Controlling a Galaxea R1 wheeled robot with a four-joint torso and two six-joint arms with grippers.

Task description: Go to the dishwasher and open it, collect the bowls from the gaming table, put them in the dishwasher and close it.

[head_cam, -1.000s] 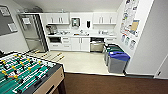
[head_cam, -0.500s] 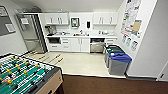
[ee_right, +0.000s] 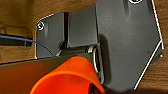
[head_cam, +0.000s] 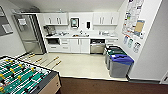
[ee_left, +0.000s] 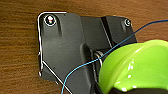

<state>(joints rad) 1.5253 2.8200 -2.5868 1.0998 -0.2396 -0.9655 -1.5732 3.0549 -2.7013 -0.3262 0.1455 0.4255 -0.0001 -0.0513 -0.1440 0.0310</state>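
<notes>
The dishwasher (head_cam: pixel 97 47) sits under the counter at the far wall, a steel front with a dark strip above it; whether it stands ajar I cannot tell. The gaming table (head_cam: pixel 22 78) with its green field and rods fills the near left corner of the head view. A lime-green bowl (ee_left: pixel 140 67) shows large and close in the left wrist view, carried above the brown floor by my left gripper (ee_left: pixel 110 89). An orange bowl (ee_right: pixel 67 75) shows just as close in the right wrist view, carried by my right gripper (ee_right: pixel 93 88).
Three grey bins, one with a blue lid (head_cam: pixel 120 64), one with a green lid (head_cam: pixel 113 53) and one with a dark lid, stand along the right wall near the dishwasher. A steel fridge (head_cam: pixel 28 33) is at the far left. Pale floor (head_cam: pixel 80 65) lies between me and the counter (head_cam: pixel 80 37).
The whole head picture has shifted a little, so the camera has moved; the kitchen and bins sit slightly differently in view. Nothing in the room has moved.
</notes>
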